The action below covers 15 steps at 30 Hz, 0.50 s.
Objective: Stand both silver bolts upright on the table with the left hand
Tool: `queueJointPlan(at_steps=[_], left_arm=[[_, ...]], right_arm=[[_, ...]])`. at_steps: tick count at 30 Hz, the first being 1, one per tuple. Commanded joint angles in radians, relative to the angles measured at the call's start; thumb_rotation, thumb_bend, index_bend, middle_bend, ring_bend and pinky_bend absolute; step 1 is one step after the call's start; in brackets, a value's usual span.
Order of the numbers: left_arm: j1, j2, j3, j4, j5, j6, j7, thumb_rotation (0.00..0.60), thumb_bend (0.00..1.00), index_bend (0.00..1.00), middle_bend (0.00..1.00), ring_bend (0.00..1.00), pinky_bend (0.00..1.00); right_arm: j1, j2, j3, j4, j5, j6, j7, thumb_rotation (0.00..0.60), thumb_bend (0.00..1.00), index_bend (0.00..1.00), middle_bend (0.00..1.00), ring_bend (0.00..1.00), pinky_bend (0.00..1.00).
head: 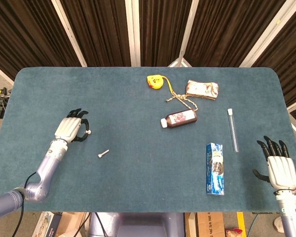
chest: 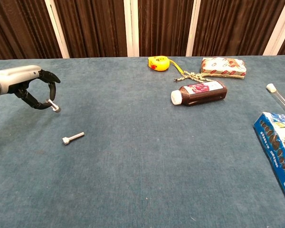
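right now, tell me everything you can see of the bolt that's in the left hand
The held bolt is small and silver, metallic-looking, with a wider head at its outer end. The left hand pinches its shaft between dark fingertips, so it is tilted, head pointing down and toward the table's middle, not upright. It appears to be just above the blue cloth near the table's left side. Only the hand touches it; the other bolt lies apart.
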Motion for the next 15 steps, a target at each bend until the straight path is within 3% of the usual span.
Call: queueJointPlan(at_steps=[1,9,15], left_arm=[[-0.013,-0.007,-0.004,-0.022,-0.075,0.01,0.093,0.6,0.49,0.55,0.11,0.0,0.0],[-0.037,-0.024,-0.013,-0.045,-0.181,0.036,0.221,0.6,0.48,0.49,0.1,0.0,0.0],[-0.045,-0.024,-0.011,-0.064,-0.194,0.05,0.247,0.6,0.47,0.36,0.05,0.0,0.0]], right_arm=[[-0.001,0.0,0.0,0.0,0.002,0.0,0.0,0.6,0.17,0.16,0.08,0.12,0.0],[0.0,-0.002,0.002,0.002,0.004,0.0,-0.005,0.6,0.17,0.16,0.08,0.12,0.0],[0.001,-0.005,0.001,0.005,0.003,0.002,-0.008,0.6,0.17,0.16,0.08,0.12,0.0]])
